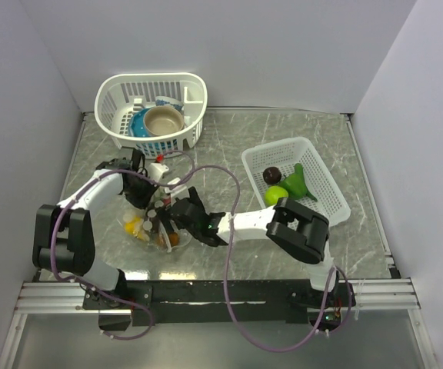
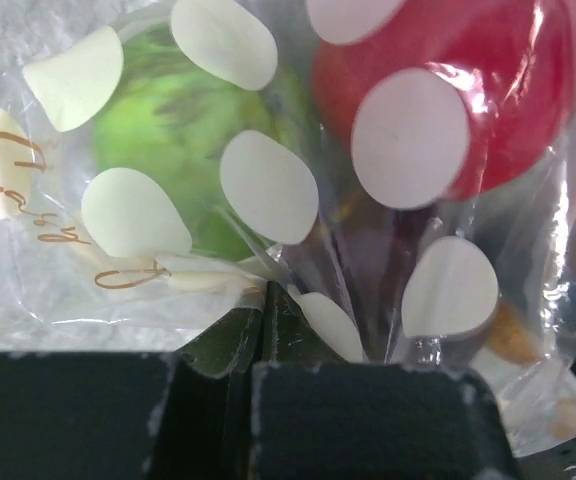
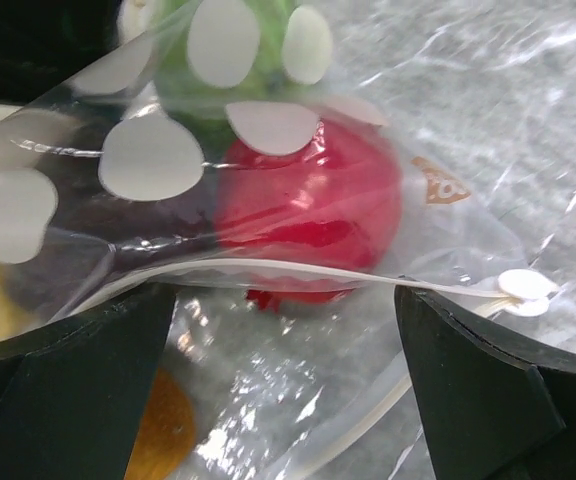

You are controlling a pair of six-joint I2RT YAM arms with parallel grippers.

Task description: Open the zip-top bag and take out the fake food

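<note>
The polka-dot zip-top bag (image 1: 158, 229) lies on the table between both arms. It holds fake food: a lime-green piece (image 2: 168, 120), a red piece (image 2: 508, 90), and orange and yellow pieces (image 1: 134, 227). My left gripper (image 2: 263, 320) is shut, pinching the bag's film (image 2: 268, 190) just below the green piece; in the top view it (image 1: 151, 206) is at the bag's far side. My right gripper (image 3: 283, 390) is open, its fingers wide apart either side of the bag's mouth, with the zip strip (image 3: 298, 272) stretched across between them. The red piece (image 3: 318, 200) sits just behind the strip.
A white mesh tray (image 1: 331, 183) at the right holds a dark maroon piece (image 1: 271, 175), a lime-green piece (image 1: 276, 194) and a green piece (image 1: 298, 182). A white basket (image 1: 112, 115) with bowls (image 1: 161, 121) stands at the back left. Walls close in on three sides.
</note>
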